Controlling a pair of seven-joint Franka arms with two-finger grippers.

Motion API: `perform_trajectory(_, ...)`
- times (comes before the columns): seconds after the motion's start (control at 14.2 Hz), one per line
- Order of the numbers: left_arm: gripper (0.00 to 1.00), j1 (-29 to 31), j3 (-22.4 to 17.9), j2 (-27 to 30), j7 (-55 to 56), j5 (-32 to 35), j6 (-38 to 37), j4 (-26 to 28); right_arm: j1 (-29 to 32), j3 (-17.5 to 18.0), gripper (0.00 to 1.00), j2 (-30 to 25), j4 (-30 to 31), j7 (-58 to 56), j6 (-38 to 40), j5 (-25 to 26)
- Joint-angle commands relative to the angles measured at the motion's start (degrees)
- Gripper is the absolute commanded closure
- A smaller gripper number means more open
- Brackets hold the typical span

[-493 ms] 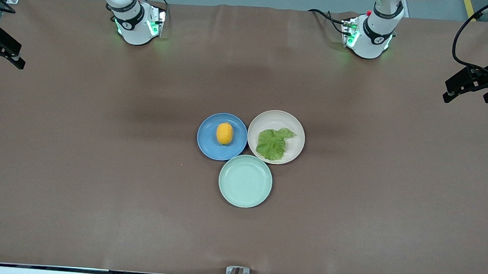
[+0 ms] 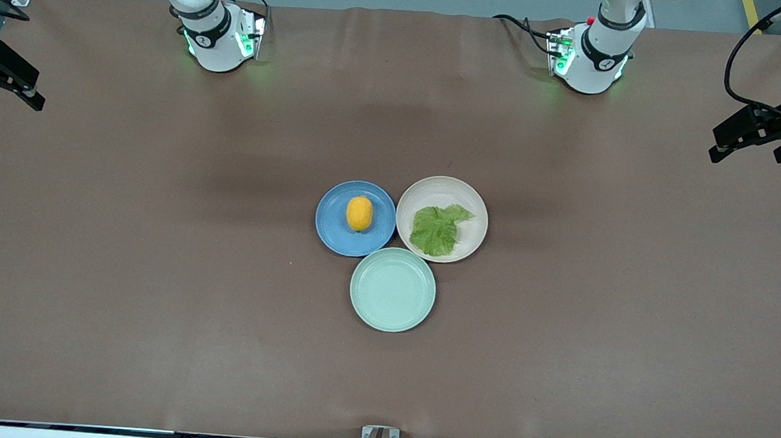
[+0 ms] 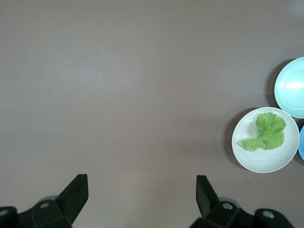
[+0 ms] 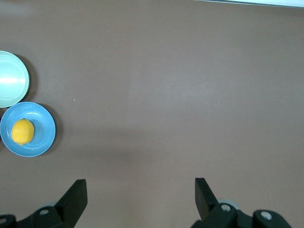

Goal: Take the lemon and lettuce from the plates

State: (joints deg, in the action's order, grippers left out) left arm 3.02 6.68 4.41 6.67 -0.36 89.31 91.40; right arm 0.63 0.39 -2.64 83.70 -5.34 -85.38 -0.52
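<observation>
While the lemon (image 2: 359, 213) sits untouched in the middle of the blue plate (image 2: 334, 232) and the lettuce (image 2: 436, 230) lies flat on the beige plate (image 2: 471, 242) beside it, neither is anywhere near a finger. The left gripper (image 2: 757, 138) hangs over the left arm's end of the table, fingers spread wide and empty; the right gripper (image 2: 5, 75) does likewise at the right arm's end. A mint plate (image 2: 418, 314) touches both plates. To reach well, each gripper should probably centre its fingers over its own item, straddling the lemon's narrow width, pinching a raised lettuce edge.
</observation>
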Motion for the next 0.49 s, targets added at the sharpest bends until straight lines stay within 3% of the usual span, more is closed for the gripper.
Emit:
perform_trajectory(0.0,0.0,-0.03,0.08,-2.82,0.17,-1.92,0.08,-0.61,-3.6,-0.12,0.0,0.18,0.15,0.24,-0.32,0.43)
perform_trajectory(0.42,0.0,-4.5,0.44,-12.39,4.03,-6.5,9.64,2.11,-12.93,-0.04,0.0,3.78,1.47,4.46,-0.23,-0.44)
